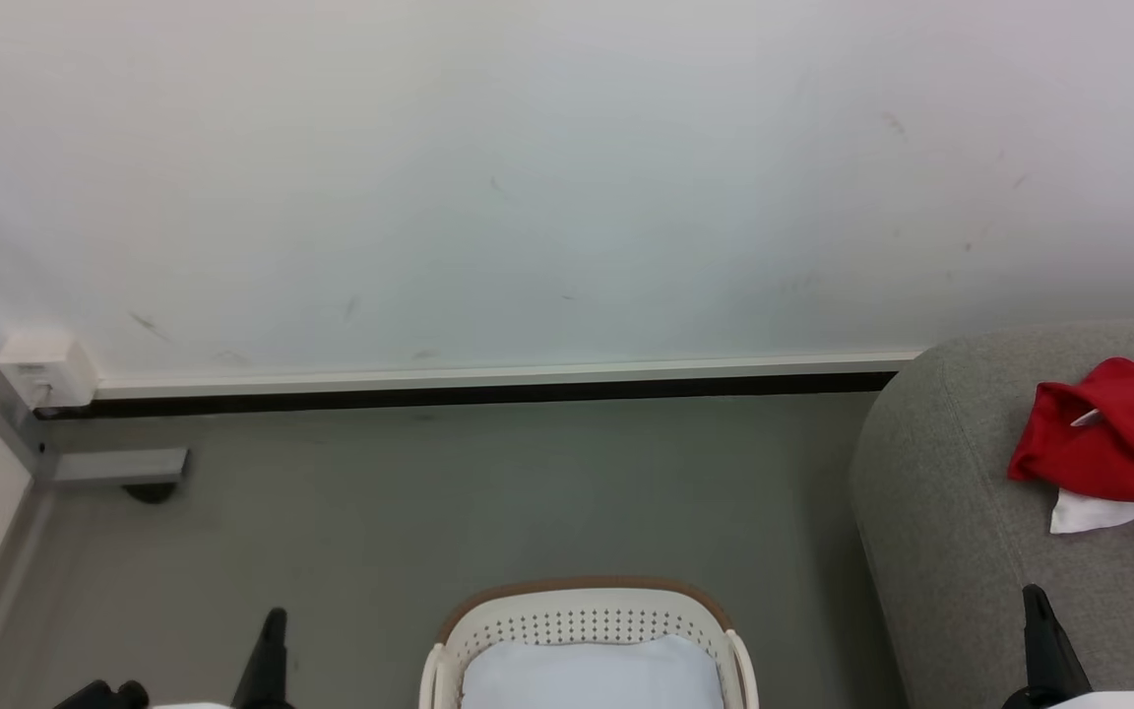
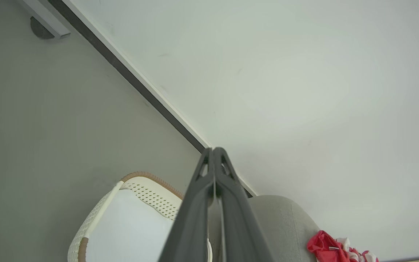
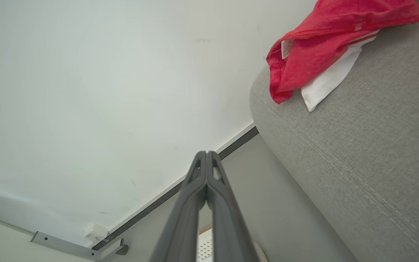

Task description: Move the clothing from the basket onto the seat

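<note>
On the seat (image 1: 951, 512), clothing (image 1: 1108, 433) heaped, basket (image 1: 587, 612) ahead of me, left gripper (image 2: 213, 150) and right gripper (image 3: 207, 153) pinched together, empty.

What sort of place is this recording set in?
Probably a staged home corner in a test room: a grey upholstered seat with red clothing on it, a laundry basket on a grey floor, and a scuffed white wall.
</note>
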Tool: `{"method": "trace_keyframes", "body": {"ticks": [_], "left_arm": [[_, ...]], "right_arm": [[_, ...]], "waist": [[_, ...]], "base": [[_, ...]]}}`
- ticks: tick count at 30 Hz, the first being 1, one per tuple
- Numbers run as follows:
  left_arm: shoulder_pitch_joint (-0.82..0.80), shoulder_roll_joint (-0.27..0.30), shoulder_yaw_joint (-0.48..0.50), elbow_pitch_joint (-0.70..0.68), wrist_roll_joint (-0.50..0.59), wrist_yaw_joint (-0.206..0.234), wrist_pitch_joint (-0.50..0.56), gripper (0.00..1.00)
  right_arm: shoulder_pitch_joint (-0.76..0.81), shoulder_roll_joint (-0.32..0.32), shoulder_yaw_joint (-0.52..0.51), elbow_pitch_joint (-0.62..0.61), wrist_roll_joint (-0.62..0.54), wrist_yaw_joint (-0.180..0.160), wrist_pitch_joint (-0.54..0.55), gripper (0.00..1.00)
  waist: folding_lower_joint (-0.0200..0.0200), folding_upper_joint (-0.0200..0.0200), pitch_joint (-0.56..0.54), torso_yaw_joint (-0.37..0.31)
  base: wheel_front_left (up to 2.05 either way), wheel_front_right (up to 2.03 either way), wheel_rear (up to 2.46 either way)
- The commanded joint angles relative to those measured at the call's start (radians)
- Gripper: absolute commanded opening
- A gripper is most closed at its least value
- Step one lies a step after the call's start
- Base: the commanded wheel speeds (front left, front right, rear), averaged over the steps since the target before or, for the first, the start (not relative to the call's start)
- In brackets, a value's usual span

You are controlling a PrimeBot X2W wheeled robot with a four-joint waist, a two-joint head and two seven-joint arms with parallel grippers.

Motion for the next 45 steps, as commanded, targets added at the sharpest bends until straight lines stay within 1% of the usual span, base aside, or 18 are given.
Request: {"method": "trace_keyframes", "body": {"ticks": [1, 25, 45], "left_arm": [[-0.025, 0.000, 0.012, -0.015, -0.034, -0.007, 0.010, 0.00], [-0.051, -0.020, 0.066, -0.025, -0.253, -0.043, 0.076, 0.00], [-0.069, -0.035, 0.106, -0.030, -0.404, -0.069, 0.123, 0.00]], "right_arm": [[-0.030, -0.010, -0.005, -0.019, 0.044, -0.001, 0.010, 0.00], [-0.038, -0.012, -0.026, -0.059, 0.319, -0.001, 0.077, 0.00], [-0.045, -0.013, -0.039, -0.087, 0.520, -0.002, 0.122, 0.00]], "waist": [[-0.0001, 0.0000, 0.001, 0.000], [-0.0001, 0.0000, 0.014, 0.005], [-0.0001, 0.0000, 0.025, 0.009]], "base": [[0.00, 0.00, 0.00], [0.00, 0.00, 0.00], [0.00, 0.00, 0.00]]}}
